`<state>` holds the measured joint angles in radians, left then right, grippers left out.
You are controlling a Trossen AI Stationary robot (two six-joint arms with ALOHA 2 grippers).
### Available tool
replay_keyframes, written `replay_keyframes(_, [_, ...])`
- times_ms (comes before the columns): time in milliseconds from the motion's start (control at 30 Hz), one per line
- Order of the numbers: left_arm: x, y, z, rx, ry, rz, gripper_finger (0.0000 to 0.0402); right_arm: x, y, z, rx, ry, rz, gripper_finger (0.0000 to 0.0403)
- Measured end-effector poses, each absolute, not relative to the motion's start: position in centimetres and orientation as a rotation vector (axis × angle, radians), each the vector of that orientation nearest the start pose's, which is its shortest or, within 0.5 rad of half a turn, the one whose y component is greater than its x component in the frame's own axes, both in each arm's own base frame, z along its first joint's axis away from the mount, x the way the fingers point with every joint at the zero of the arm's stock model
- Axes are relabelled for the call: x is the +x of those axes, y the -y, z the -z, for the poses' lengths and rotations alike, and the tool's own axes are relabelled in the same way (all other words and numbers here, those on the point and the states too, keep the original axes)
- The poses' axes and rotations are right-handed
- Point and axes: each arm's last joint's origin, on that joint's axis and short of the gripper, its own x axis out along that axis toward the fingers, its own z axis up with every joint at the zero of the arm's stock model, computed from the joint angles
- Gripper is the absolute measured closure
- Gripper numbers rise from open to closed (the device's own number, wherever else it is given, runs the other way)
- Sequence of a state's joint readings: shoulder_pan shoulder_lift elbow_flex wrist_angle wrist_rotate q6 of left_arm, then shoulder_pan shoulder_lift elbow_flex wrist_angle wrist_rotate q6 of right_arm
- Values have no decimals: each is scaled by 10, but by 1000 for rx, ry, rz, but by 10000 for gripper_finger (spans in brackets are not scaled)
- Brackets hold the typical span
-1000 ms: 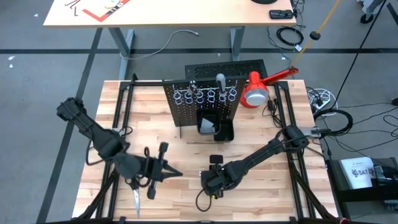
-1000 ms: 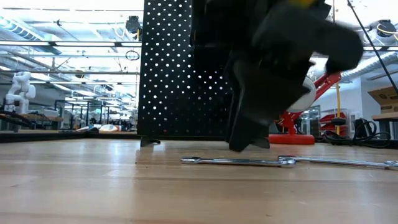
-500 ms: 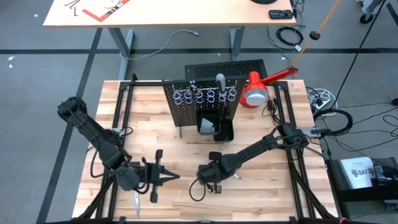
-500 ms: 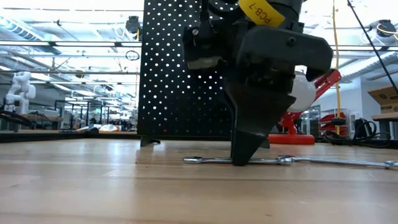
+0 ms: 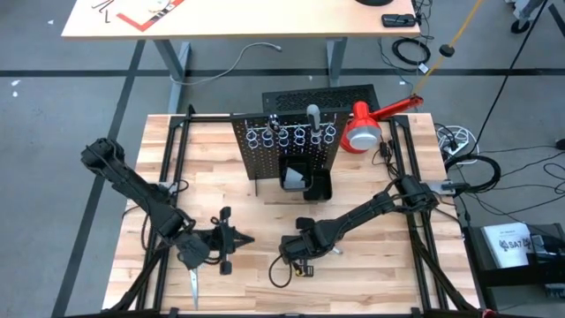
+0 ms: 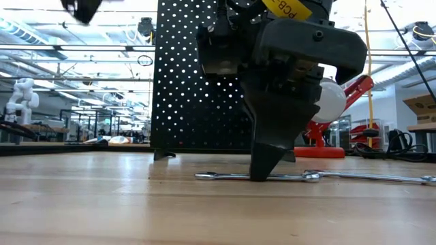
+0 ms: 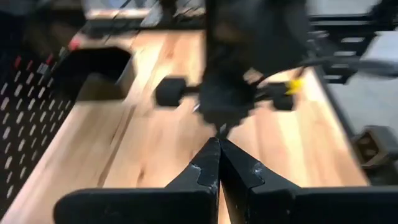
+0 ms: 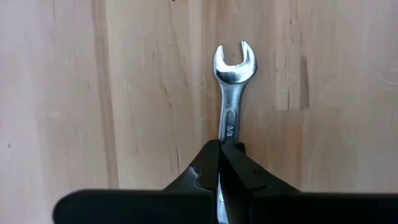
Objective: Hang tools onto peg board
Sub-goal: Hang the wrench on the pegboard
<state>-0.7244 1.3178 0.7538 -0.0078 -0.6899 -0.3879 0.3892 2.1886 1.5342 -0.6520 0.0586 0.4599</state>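
Low view first: the right claw (image 6: pixel 262 173) is down on the wooden counter (image 6: pixel 102 204), its tip pinched shut on a thin silver wrench (image 6: pixel 218 176) that lies flat on the boards. A second slim wrench (image 6: pixel 381 177) lies just beyond it, end to end. From the right wrist view the fingers (image 8: pixel 205 163) meet tightly around the wrench's shank, with its open-ended head sticking out ahead.

Looking down from above, that claw sits near the front middle of the counter, in front of the peg board (image 5: pixel 287 146), which stands upright toward the back with a row of silver rings (image 5: pixel 291 135) and a black bin (image 5: pixel 309 181) on it.

The left claw (image 5: pixel 243 239) hangs over the counter's front left, fingers closed together on nothing. Dark-handled scissors (image 5: pixel 192 284) lie on the counter near the front edge beside the left arm.
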Motion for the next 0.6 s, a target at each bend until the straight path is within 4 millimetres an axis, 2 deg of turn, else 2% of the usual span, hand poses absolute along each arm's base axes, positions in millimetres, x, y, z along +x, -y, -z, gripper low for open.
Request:
replay_keyframes(267, [212,145,-197,-98,-460,-126,389,401,-164,-143,91,-1216,17,403])
replay_keyframes(433, [219,145,-181,-117,-451,-125,389,404,-165,-156,93,-1143,5,402])
replay_keyframes(600, [230,146,-155,-84,-511,-138,388,406,-166,-160,91,-1108,-4,402])
